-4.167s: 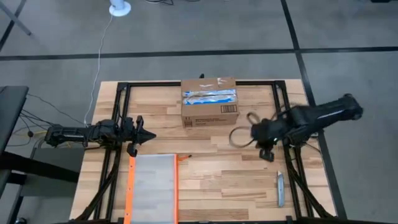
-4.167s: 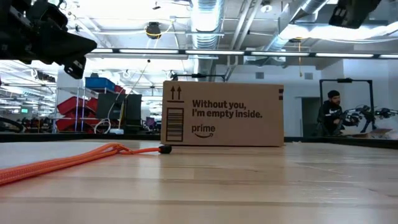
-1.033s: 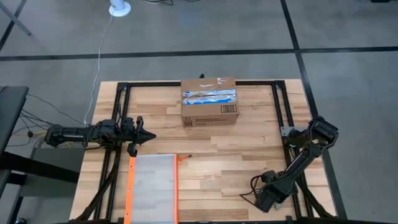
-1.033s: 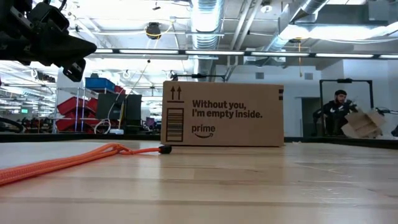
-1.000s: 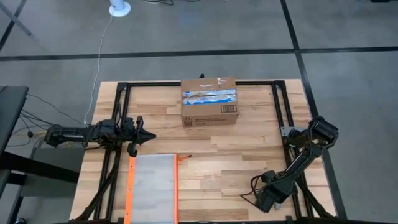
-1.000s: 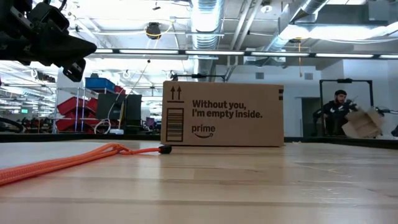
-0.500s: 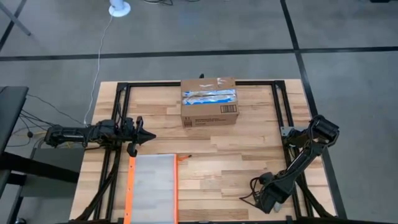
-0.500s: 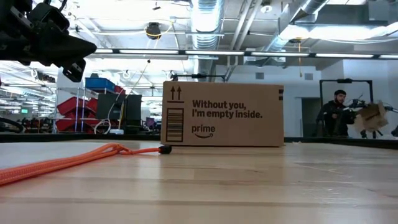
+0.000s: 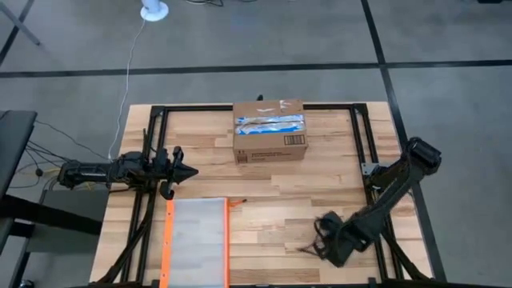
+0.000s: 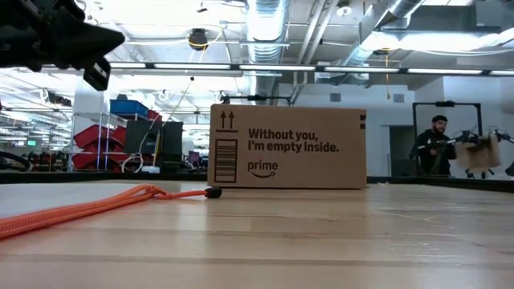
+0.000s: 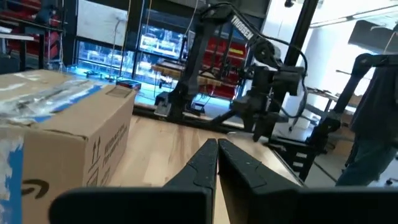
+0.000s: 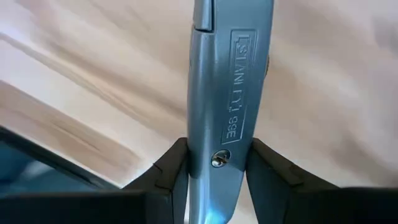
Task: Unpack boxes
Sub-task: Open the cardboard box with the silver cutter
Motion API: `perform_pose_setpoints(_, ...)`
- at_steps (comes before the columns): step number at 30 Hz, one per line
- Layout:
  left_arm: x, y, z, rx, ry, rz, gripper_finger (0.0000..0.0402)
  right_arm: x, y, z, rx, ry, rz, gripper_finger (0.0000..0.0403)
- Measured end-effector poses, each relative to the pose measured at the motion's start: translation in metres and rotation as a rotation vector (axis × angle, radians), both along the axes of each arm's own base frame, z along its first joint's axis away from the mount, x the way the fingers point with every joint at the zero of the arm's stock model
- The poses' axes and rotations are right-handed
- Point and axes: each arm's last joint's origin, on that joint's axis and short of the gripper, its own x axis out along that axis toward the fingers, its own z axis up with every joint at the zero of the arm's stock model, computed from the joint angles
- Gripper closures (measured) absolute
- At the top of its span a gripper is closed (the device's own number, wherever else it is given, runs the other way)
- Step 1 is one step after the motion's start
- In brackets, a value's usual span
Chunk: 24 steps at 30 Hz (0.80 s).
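The cardboard box (image 9: 270,134) is sitting at the middle of the table's (image 9: 280,204) far edge, closed, with blue-and-white tape running across its top. In the low view the box (image 10: 287,148) is standing flat on the wood and showing black printed words, arrows and a barcode on the side facing the camera. In the left wrist view the box (image 11: 59,134) is lying well apart from that arm's fingers.

The right gripper (image 9: 324,245) is hovering low over the near right part of the table, well apart from the box. Its two dark fingers (image 12: 171,169) are clamping a grey metal utility knife (image 12: 227,106) from both sides, the knife pointing away past them over the wood.

The left gripper (image 9: 186,173) is waiting over the left side of the table, pointing toward the middle, with its fingers (image 11: 202,162) pressed together on nothing.

A clear pouch with orange edges (image 9: 197,242) is lying flat at the near edge of the table, just beside the left gripper. Its orange cord (image 10: 96,204) is trailing across the wood in the low view.

In the room behind, a person (image 10: 434,147) is standing at another workstation.
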Motion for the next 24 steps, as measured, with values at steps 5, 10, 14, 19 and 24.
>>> perform_pose_setpoints(5, 0.0, 0.001, 0.018, 0.018, 0.025, 0.036, 0.0402, 0.027, -0.038, 0.008, -0.123, -0.086, 0.101, 0.0292)
perform_pose_setpoints(10, 0.014, 0.001, 0.041, 0.052, 0.146, 0.053, 0.0396, 0.05, -0.078, 0.01, -0.26, -0.107, 0.222, 0.0292)
perform_pose_setpoints(14, 0.036, 0.002, 0.053, 0.066, 0.327, 0.102, 0.0366, 0.058, -0.1, 0.015, -0.315, -0.109, 0.337, 0.0292)
perform_pose_setpoints(19, 0.081, 0.014, 0.075, 0.045, 0.464, 0.209, 0.0319, 0.053, -0.122, 0.029, -0.409, -0.147, 0.414, 0.0292)
perform_pose_setpoints(24, 0.136, 0.046, 0.096, 0.129, 0.598, 0.302, 0.03, 0.039, -0.145, 0.06, -0.454, -0.246, 0.467, 0.0292)
